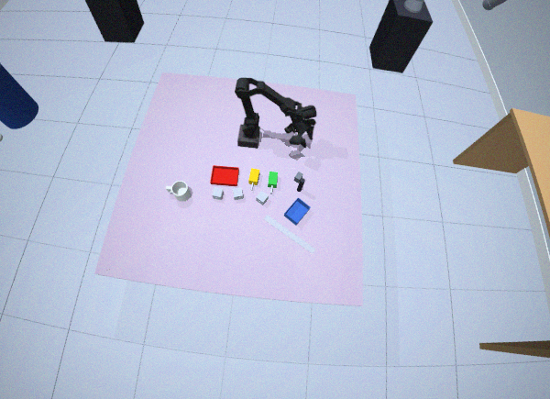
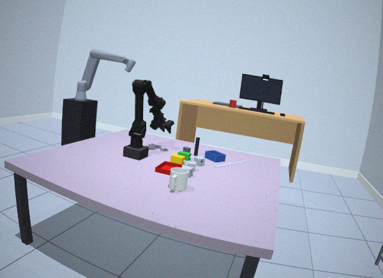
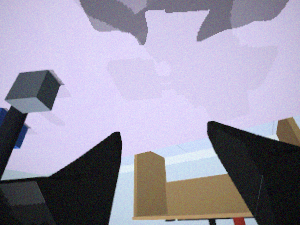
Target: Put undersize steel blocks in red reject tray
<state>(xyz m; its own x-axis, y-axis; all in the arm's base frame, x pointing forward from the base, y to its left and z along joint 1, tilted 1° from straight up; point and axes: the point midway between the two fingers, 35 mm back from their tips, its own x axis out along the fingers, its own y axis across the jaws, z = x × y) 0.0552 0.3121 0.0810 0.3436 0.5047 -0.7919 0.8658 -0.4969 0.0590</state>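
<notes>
The top view looks steeply down from high up, the whole tabletop (image 1: 183,243) (image 2: 143,195) (image 3: 90,50) mid-frame. The exterior view looks from beyond a tabletop edge, lower and nearer, slightly downward towards the desk (image 1: 486,147) (image 2: 242,131) (image 3: 150,185). The wrist view sits closest, looking out between the claw's (image 1: 302,135) (image 2: 166,128) (image 3: 165,130) fingers; all three share the tabletop and desk.

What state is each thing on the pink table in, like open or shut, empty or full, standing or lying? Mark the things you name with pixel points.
Gripper (image 1: 306,138) (image 2: 168,130) (image 3: 164,132): open, holding nothing, raised above the table.
Red tray (image 1: 225,175) (image 2: 166,167): empty.
Blue tray (image 1: 297,211) (image 2: 214,156): empty in the top view.
Mug (image 1: 181,191) (image 2: 179,179): upright.
Green gauge (image 1: 272,179) (image 2: 184,155): set down, out of the blocks.
Black post (image 1: 297,181) (image 2: 196,146) (image 3: 11,137): upright.
</notes>
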